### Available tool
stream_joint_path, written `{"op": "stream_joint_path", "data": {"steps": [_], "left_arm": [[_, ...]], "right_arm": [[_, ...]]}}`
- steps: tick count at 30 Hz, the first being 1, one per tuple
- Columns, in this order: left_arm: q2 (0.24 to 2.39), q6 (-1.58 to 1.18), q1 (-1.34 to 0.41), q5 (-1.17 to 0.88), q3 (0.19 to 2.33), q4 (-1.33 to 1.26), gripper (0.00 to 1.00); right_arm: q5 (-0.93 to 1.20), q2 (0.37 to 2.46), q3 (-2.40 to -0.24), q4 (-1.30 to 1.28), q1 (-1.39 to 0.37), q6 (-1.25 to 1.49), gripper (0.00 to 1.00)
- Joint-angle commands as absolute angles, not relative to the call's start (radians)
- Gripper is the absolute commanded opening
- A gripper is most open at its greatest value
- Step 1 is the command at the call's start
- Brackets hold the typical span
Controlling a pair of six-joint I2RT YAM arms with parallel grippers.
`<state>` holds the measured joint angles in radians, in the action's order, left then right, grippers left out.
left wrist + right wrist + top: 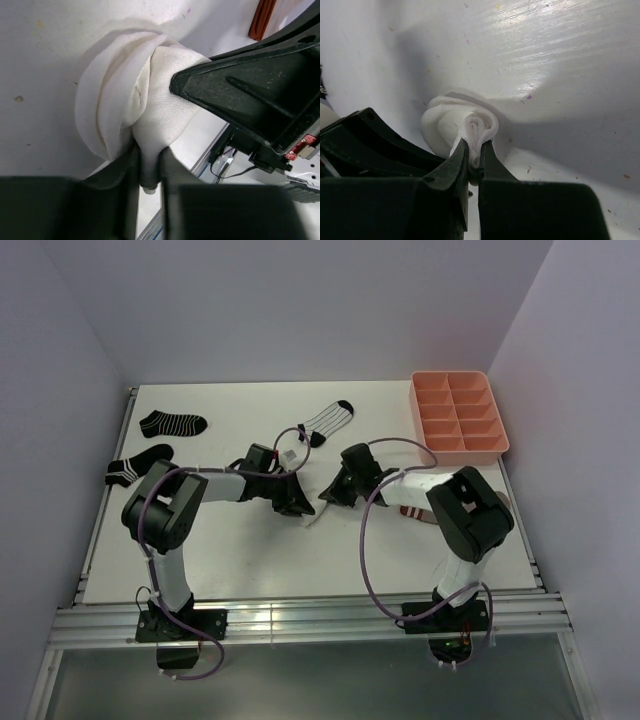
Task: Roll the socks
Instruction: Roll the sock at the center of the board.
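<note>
A plain white sock (125, 95), partly rolled, lies mid-table between my two grippers; from above only a sliver of it (313, 517) shows. My left gripper (150, 155) pinches one end of it between its fingers. My right gripper (476, 151) is shut on the rolled end of the white sock (451, 125), its coil showing just above the tips. In the top view the left gripper (297, 500) and the right gripper (333, 492) face each other closely. Elsewhere lie two black striped socks (172, 423) (136, 466), a white striped sock with black toe (326, 420) and a taupe sock with red-white cuff (414, 512).
A pink compartment tray (496, 440) stands at the back right. The taupe sock lies under the right arm's forearm. The table's metal rail (300, 615) runs along the near edge by the arm bases.
</note>
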<state>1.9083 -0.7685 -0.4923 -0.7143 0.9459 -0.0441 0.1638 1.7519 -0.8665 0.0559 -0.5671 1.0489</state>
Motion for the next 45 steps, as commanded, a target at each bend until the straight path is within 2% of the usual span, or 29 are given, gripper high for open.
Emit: {"op": "stream_joint_path", "data": {"steps": [1,4,9,14,17,21,27,41,45], "left_arm": [[1.907,-0.683,-0.499,-0.520,0.933,0.133,0.26],[1.829,-0.649,-0.509,-0.409,0.934,0.170,0.36],[1.695,-0.582,-0.576,-0.166,0.927,0.195,0.46],[1.553,-0.525,-0.704,0.247,0.893,0.166,0.55],[1.508,-0.483,-0.804,0.406,0.867,0.111,0.57],[1.477,-0.407,-0.919,0.491,0.810,-0.029,0.59],[1.581,-0.281,-1.029,0.629,0.845,-0.123,0.58],[1.824,-0.163,-1.085,0.693,0.910,-0.213,0.57],[1.890,-0.181,-1.085,0.681,0.934,-0.164,0.51]], "right_arm": [[0.098,1.795,-0.975,-0.168,-0.578,0.991,0.00],[0.074,1.827,-1.069,-0.309,-0.581,0.960,0.00],[0.041,1.902,-1.230,-0.488,-0.586,0.927,0.00],[0.017,1.982,-1.342,-0.658,-0.592,0.908,0.00],[0.025,2.022,-1.391,-0.716,-0.594,0.902,0.00],[0.044,2.071,-1.451,-0.768,-0.595,0.890,0.00],[0.037,2.106,-1.482,-0.804,-0.595,0.884,0.00],[0.067,2.114,-1.468,-0.789,-0.598,0.879,0.00],[0.092,2.106,-1.453,-0.762,-0.600,0.879,0.00]]}}
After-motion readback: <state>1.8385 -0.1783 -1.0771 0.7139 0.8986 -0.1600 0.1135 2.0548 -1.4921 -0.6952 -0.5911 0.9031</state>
